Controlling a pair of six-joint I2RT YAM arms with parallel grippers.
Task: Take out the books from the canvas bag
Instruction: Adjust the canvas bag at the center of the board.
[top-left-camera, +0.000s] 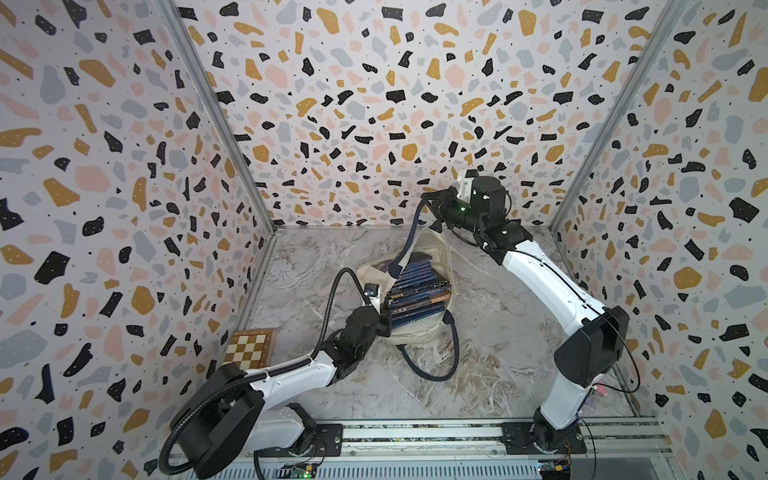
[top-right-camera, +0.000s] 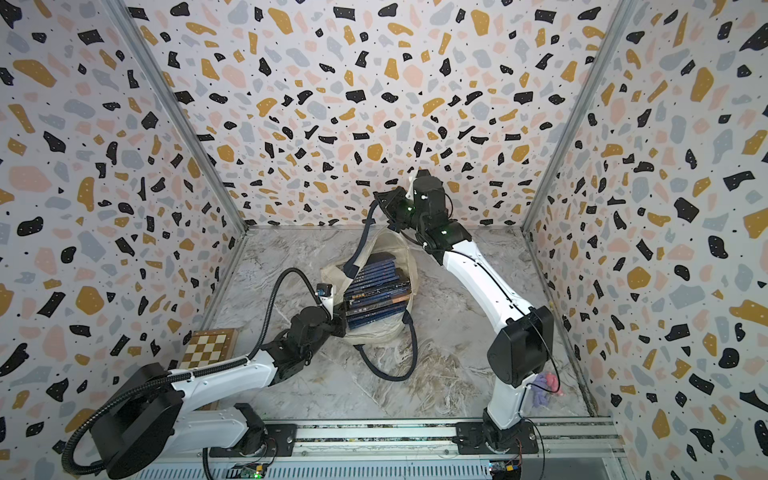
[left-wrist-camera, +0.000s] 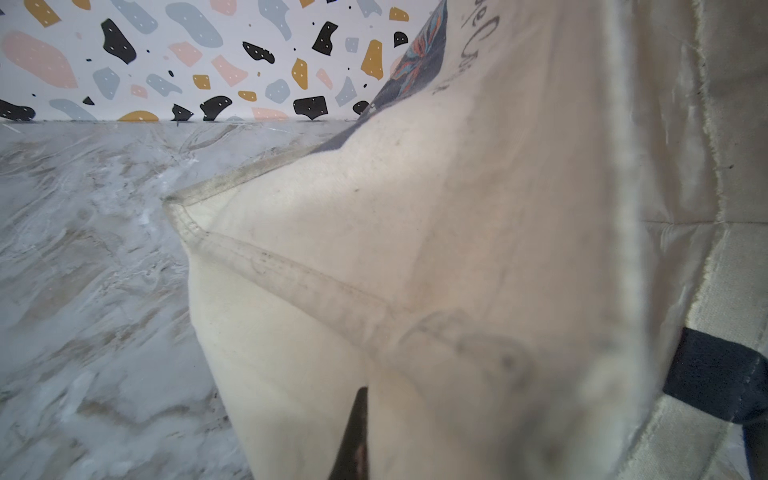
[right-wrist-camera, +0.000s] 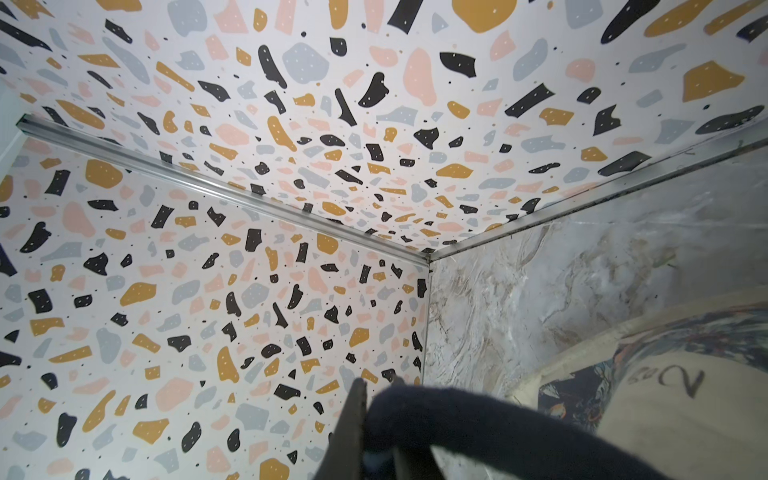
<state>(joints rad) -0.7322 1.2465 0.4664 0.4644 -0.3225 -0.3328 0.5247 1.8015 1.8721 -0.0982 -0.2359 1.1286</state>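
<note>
**Bag** (top-left-camera: 432, 249): cream canvas, soft and limp. It is sagging open in the middle of the tabletop (top-left-camera: 498, 332), with its mouth gaping upward in both top views. My judgement is that it is likely to drag along with whatever gets pulled from it unless the cloth is pinned.

**Books** (top-left-camera: 417, 291): thin navy paperbacks. They are sitting packed together inside the bag, edges showing through the mouth, and none is out yet. As I judge it, each one is light and fairly stiff along the spine, and the covers are probably slick. The whole pack is looking too heavy and loose for one pinch. The sound hold is probably a single outer book, pinched across its exposed edge near the spine.

**Handle** (top-left-camera: 412, 230): navy webbing, soft. The right jaws are holding it raised above the bag's far rim. They are nearly closed around it, as the right wrist view is showing (right-wrist-camera: 457, 419).

**Other handle** (top-left-camera: 453, 353): it is lying slack in a loop on the tabletop, just beside the bag.

**Left jaws**: these are fully closed and appear to be pinching the bag's side wall. In the left wrist view the canvas is draping over one dark finger (left-wrist-camera: 357, 432).

**Chessboard** (top-left-camera: 249, 349): it is lying well apart from the bag.
</note>
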